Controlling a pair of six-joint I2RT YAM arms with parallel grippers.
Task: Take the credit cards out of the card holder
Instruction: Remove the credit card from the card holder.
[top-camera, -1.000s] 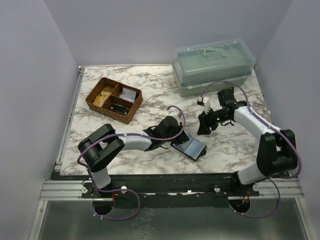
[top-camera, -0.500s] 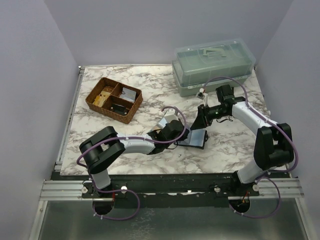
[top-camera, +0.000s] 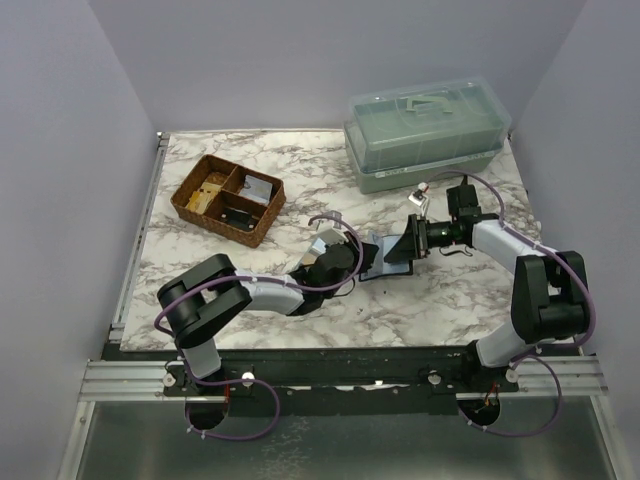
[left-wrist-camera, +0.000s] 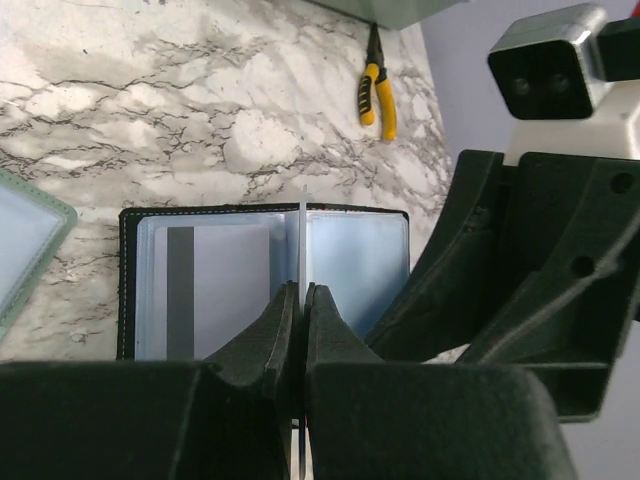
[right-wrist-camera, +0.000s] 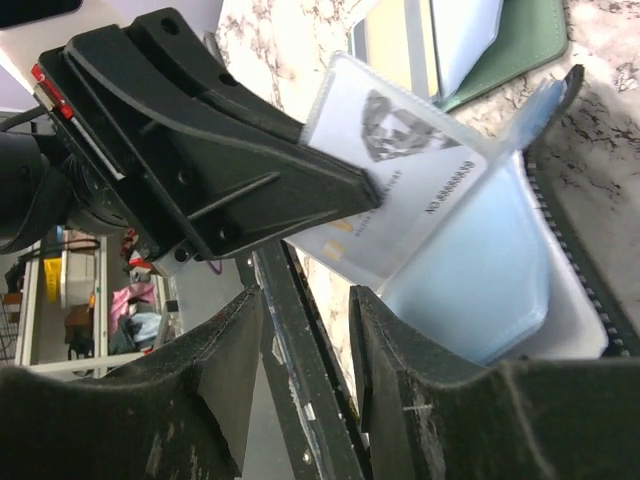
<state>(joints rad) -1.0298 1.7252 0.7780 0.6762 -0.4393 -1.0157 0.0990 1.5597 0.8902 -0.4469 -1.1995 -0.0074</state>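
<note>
Left wrist view, foreground: the left gripper (left-wrist-camera: 302, 300) has its fingers pressed together on a credit card (left-wrist-camera: 302, 235), which stands edge-on and shows as a thin pale line rising from between the fingertips. Directly beyond it, the card holder (left-wrist-camera: 355, 255) hangs open above the marble surface (left-wrist-camera: 200, 110), with its black stitched border outermost and its blue-grey pockets facing the camera. A second credit card (left-wrist-camera: 215, 285) (grey stripe down its left side) sits in the left-hand pocket. The pinched card stands over the holder's central fold. The black body of the other arm's gripper fills the space at the holder's right edge. At far left, the corner of a green-edged sleeve (left-wrist-camera: 25, 250) lies on the surface. Farther back, yellow-handled pliers (left-wrist-camera: 376, 95) rest on the marble.

Right wrist view: the right gripper (right-wrist-camera: 305, 320), fingers spread with nothing between them, faces the same card from the opposite side. The card's printed face carries an emblem and a line of digits. Whether its lower edge sits inside the transparent pocket cannot be told.

Top external view: the two grippers meet at the holder above mid-surface, the left one on its left and the right one on its right. Beyond them stand a brown wicker tray (top-camera: 246, 233) at far left and a lidded translucent box (top-camera: 428, 125) at far right.
</note>
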